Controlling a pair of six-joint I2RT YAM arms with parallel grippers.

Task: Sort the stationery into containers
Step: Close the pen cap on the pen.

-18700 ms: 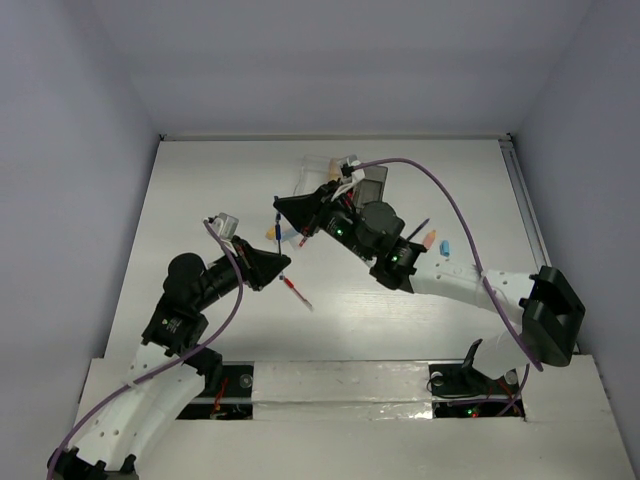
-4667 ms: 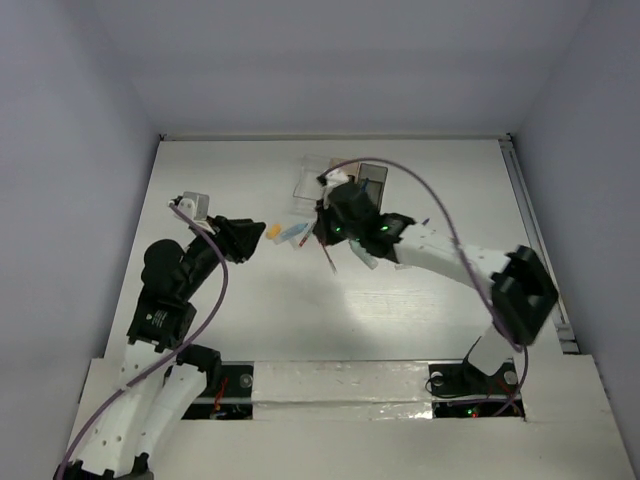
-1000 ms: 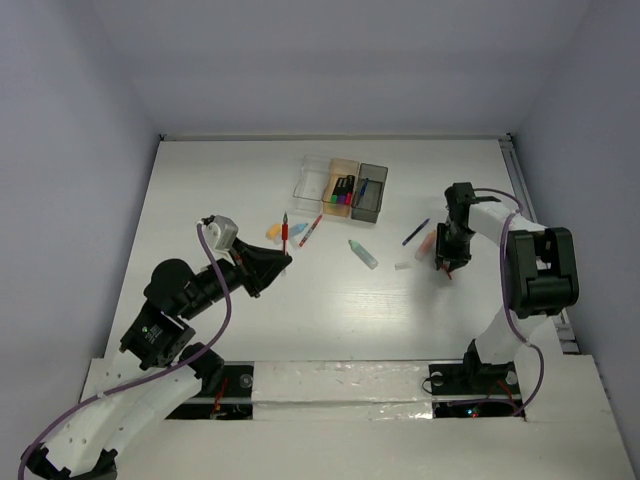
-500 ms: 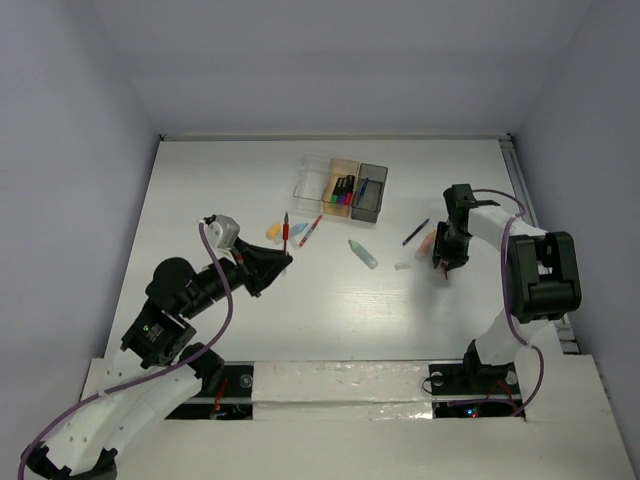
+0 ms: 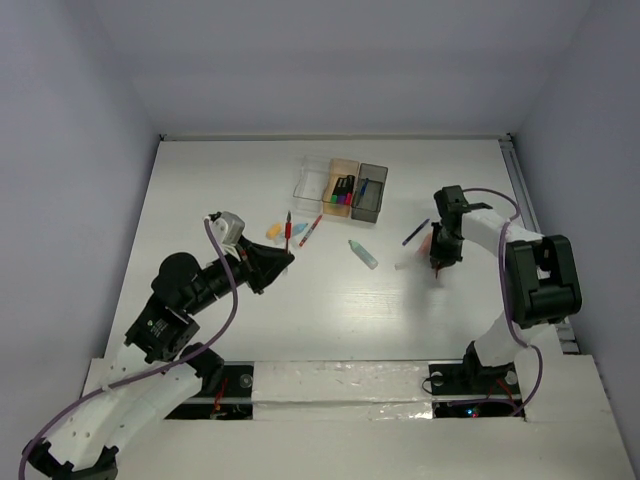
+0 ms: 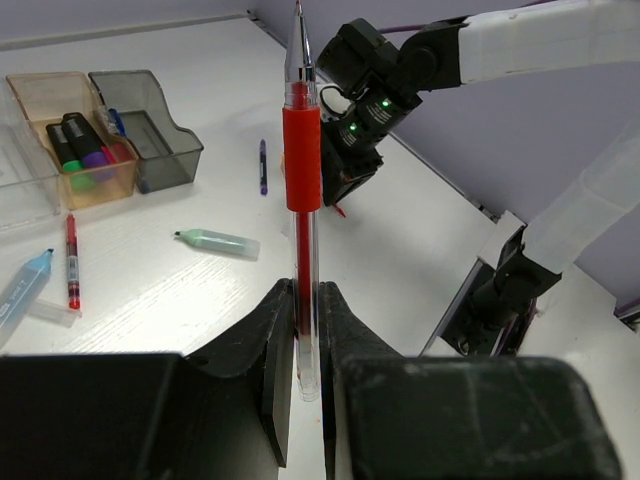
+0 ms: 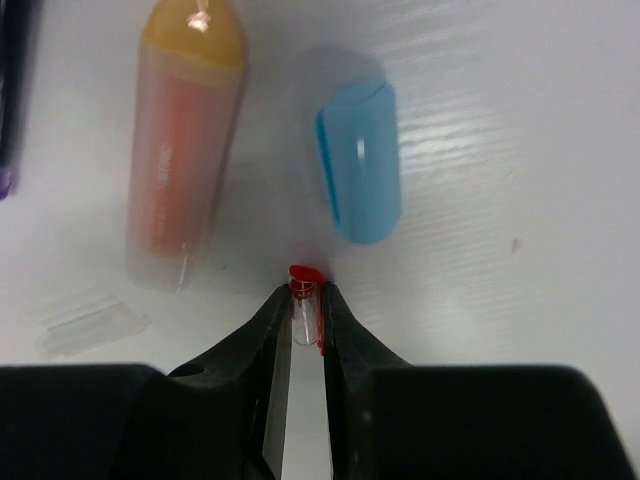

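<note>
Closing just now, our right gripper [image 7: 300, 305] seems to pinch 1 red-tipped clear cap near the blue cap [image 7: 358, 160]; our left gripper [image 6: 305, 320] clenches a red pen [image 6: 301, 150] upright, so the red-tipped cap can go back on the pen.

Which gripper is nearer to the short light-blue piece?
Right. The right gripper, shut on a red-tipped clear tube, is just beside the light-blue piece; the left gripper, holding a red pen, is far across the table.

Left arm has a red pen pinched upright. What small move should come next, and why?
Probably hold the left gripper about still while the right brings the cap to the pen: the red pen is clamped upright, ready for its cap.
</note>
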